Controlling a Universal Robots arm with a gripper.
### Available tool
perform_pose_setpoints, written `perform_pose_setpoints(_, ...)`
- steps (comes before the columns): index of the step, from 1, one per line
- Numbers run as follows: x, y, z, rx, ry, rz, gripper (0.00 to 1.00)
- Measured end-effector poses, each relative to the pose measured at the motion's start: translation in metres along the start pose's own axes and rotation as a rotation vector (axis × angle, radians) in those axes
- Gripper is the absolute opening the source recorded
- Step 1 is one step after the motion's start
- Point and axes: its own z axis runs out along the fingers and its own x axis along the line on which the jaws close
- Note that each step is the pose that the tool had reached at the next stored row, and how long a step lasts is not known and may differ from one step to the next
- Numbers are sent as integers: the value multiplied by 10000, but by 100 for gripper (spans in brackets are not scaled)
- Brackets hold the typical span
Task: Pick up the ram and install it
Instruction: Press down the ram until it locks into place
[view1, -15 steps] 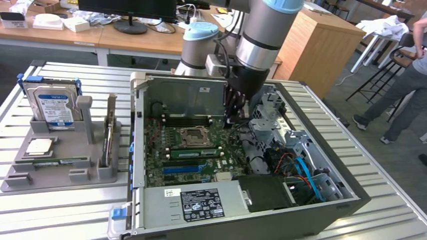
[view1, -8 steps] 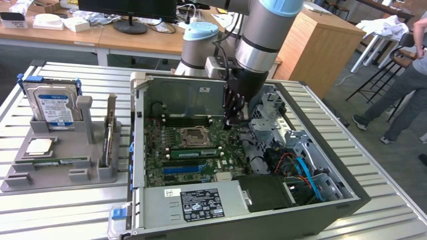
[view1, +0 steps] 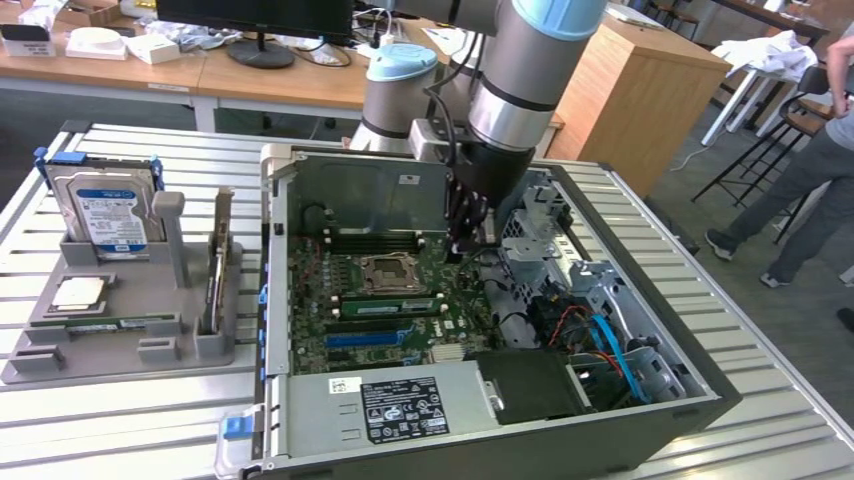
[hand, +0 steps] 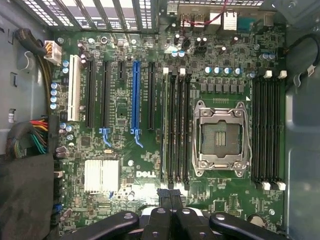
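Note:
A long green ram (view1: 387, 305) stick with pale labels sits on edge in a memory slot beside the open CPU socket (view1: 387, 270) of the motherboard. In the wrist view the ram (hand: 165, 125) is a thin pale-green strip in the slot farthest from the socket (hand: 220, 135). My gripper (view1: 461, 250) hangs inside the open computer case, just above the board and beside the socket. Its black fingers are pressed together with nothing between them. Seen from the wrist, the gripper (hand: 170, 197) stands over one end of that bank of slots.
A grey holder (view1: 80, 360) at the exterior view's left carries a hard drive (view1: 110, 215), a square silver chip (view1: 80, 292), an upright expansion card (view1: 216, 265) and a thin green strip (view1: 114, 322). Case walls, cables and a power supply (view1: 400, 405) surround the board. A person (view1: 814, 170) stands far right.

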Motion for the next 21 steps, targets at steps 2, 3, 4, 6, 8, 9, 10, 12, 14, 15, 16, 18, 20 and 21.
perform_pose_setpoints(2, 0, 0, 13, 3, 1, 1, 10)
perform_pose_setpoints(3, 1, 0, 20, 4, 0, 0, 10)
perform_pose_setpoints(4, 0, -1, 27, 6, 0, 0, 10)
perform_pose_setpoints(6, 1, -1, 39, 9, 0, 0, 10)
perform_pose_setpoints(8, 1, -1, 53, 10, 1, 0, 10)
perform_pose_setpoints(9, 1, -2, 60, 12, 1, 0, 10)
perform_pose_setpoints(10, 1, -2, 67, 13, 0, 0, 10)
perform_pose_setpoints(12, 2, -3, 80, 14, 1, 0, 10)
perform_pose_setpoints(14, 2, -3, 93, 16, 1, 0, 10)
perform_pose_setpoints(15, 2, -3, 100, 15, 1, 0, 10)
perform_pose_setpoints(16, 2, -3, 106, 17, 1, 0, 10)
perform_pose_setpoints(18, 2, -4, 119, 17, 1, 0, 10)
perform_pose_setpoints(20, 2, -4, 133, 18, 0, 0, 10)
perform_pose_setpoints(21, 2, -5, 140, 18, 0, 0, 10)
